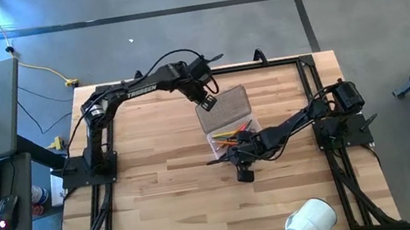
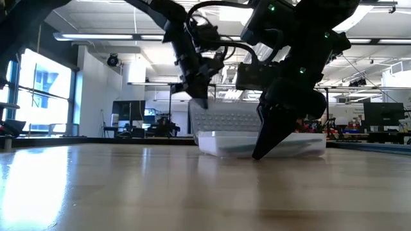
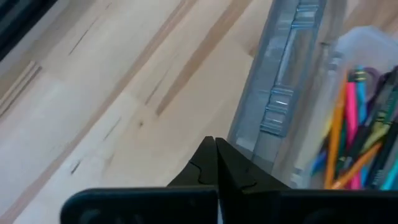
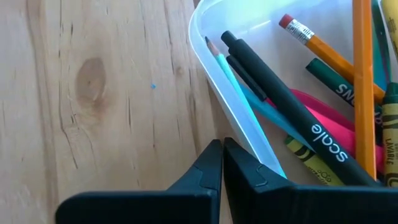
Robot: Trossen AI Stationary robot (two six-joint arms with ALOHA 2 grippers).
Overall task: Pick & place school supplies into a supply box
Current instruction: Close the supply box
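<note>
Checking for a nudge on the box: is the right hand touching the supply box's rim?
Cannot tell. In the right wrist view the shut right hand overlaps the supply box rim, without plain contact or gap.

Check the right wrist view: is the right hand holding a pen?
No. The right hand is shut and empty beside the supply box.

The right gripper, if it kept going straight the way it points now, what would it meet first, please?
Most likely the table top: the shut right gripper points down along the clear wall, with bare table beside it. Depth is unclear, so it might graze past the wall.
</note>
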